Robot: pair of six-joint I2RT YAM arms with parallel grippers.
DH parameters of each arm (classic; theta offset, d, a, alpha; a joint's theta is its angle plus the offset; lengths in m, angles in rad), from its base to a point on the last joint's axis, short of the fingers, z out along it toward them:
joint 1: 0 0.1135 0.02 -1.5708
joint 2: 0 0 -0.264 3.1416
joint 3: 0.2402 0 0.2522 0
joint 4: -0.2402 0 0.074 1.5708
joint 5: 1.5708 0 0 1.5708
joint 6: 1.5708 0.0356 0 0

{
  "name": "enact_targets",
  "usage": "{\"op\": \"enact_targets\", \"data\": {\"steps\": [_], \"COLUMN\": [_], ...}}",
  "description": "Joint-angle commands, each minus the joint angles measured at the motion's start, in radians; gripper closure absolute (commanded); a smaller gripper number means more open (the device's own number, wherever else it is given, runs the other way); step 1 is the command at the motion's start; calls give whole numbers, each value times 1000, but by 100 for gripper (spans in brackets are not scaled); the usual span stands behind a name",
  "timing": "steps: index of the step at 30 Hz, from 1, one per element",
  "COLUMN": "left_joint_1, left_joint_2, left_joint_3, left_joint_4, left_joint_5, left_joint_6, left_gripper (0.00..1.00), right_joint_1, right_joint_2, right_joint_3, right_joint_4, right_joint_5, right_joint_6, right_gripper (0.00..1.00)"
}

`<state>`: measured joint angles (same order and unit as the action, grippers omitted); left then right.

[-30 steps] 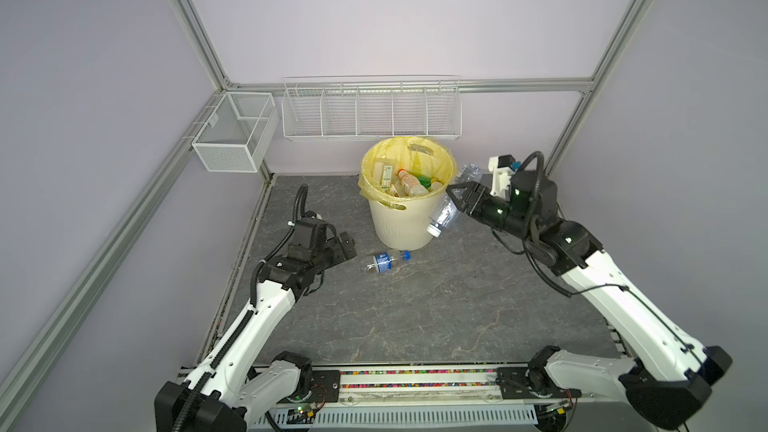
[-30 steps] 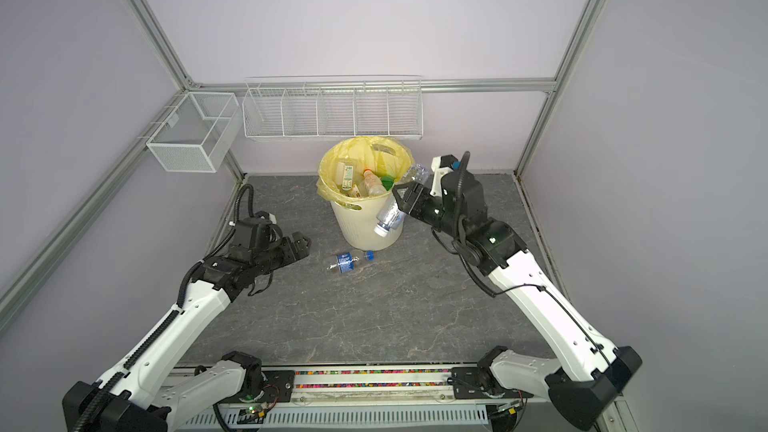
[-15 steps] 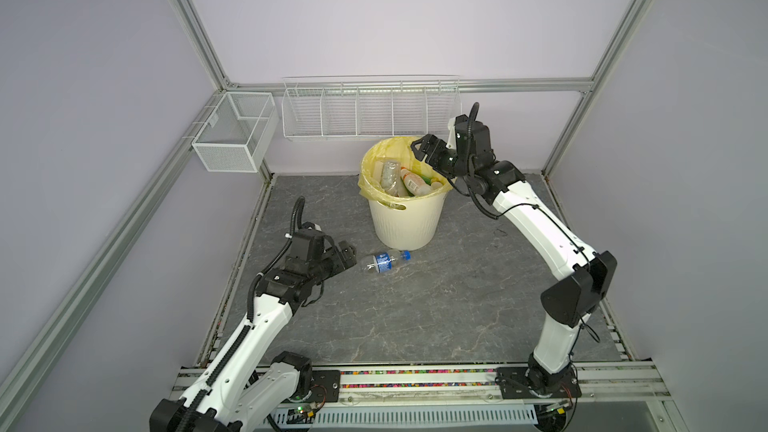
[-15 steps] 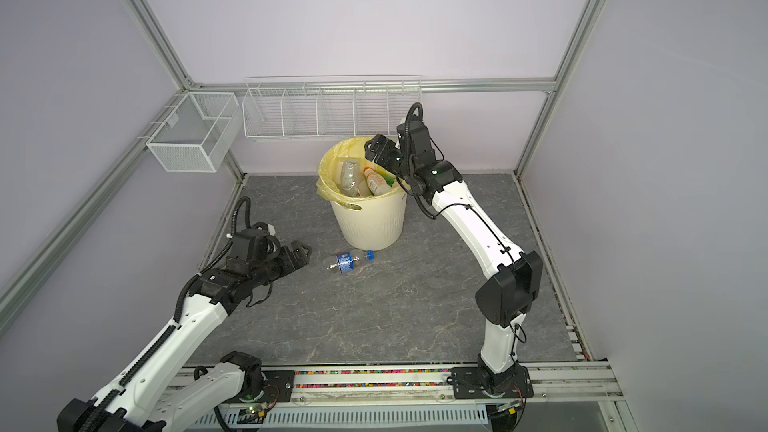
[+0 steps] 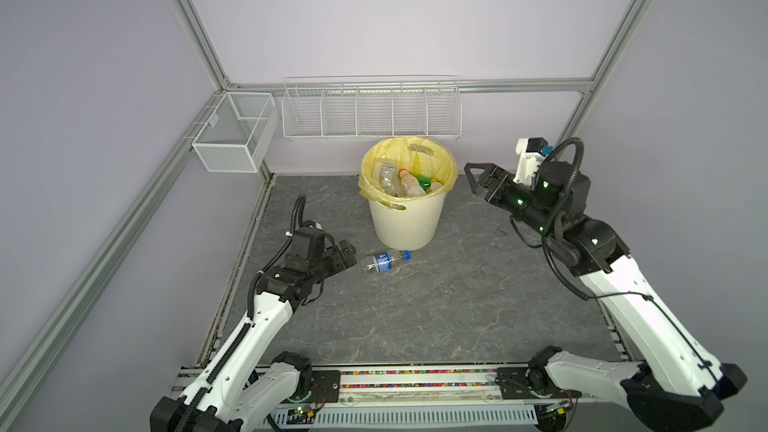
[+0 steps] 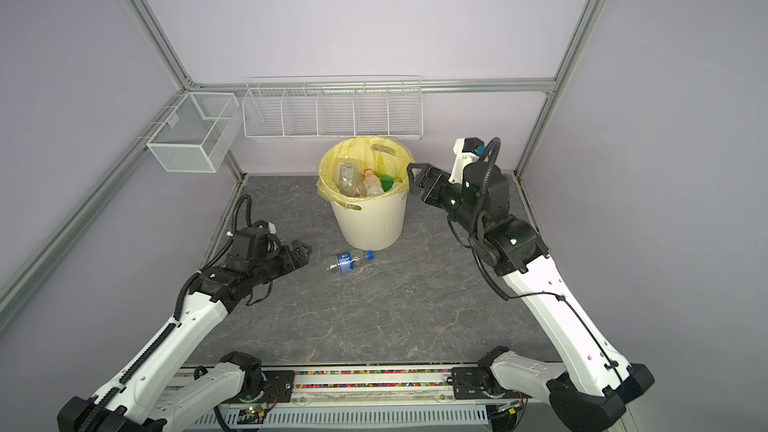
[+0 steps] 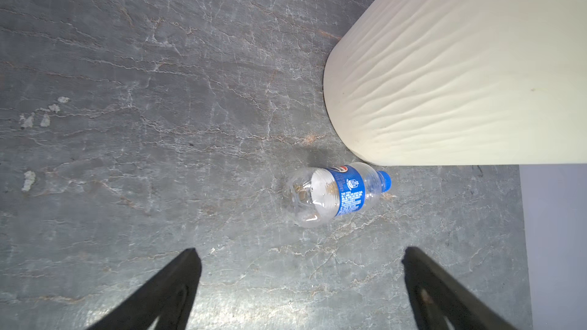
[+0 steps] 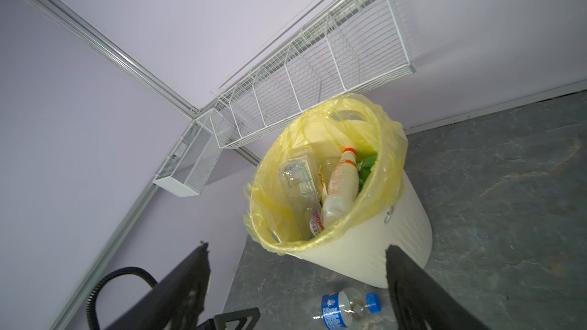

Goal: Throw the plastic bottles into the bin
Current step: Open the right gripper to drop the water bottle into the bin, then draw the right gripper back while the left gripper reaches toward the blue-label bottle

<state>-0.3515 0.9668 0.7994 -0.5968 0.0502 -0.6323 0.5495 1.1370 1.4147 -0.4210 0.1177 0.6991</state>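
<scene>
Seemingly down to one bottle (image 5: pixel 384 263) on the tabletop (image 5: pixel 457 305) by the bin's (image 5: pixel 405 222) near side: advance open, empty left fingers (image 7: pixel 171 290) around it, with open, empty right fingers (image 8: pixel 422 293) clear.

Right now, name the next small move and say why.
Probably ease the left gripper forward and down over the blue-capped bottle: it lies on its side on the table beside the bin, right ahead of the open, empty jaws.

The left arm (image 5: pixel 266 317) and right arm (image 5: pixel 623 297) share white links, black joints and black cables.
</scene>
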Motion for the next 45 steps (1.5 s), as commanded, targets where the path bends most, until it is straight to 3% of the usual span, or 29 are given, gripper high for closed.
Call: {"op": "enact_targets", "data": {"steps": [1, 14, 24, 37, 45], "left_joint_1": [6, 6, -1, -32, -78], "left_joint_2": [3, 105, 244, 327, 415], "left_joint_3": [0, -23, -47, -21, 2], "left_joint_4": [30, 157, 322, 347, 405], "left_joint_5": [8, 59, 180, 144, 124], "left_joint_6": [5, 29, 75, 242, 244], "left_gripper": [1, 1, 1, 1, 1], "right_joint_1": [-8, -11, -11, -12, -11], "right_joint_2": [-36, -278, -473, -532, -539], "right_joint_3": [-103, -457, -668, -739, -765], "right_joint_4": [-55, -85, -113, -187, -176], "right_joint_5": [51, 32, -11, -39, -78], "right_joint_6": [-59, -24, -6, -3, 10], "right_gripper": [12, 12, 12, 12, 12]}}
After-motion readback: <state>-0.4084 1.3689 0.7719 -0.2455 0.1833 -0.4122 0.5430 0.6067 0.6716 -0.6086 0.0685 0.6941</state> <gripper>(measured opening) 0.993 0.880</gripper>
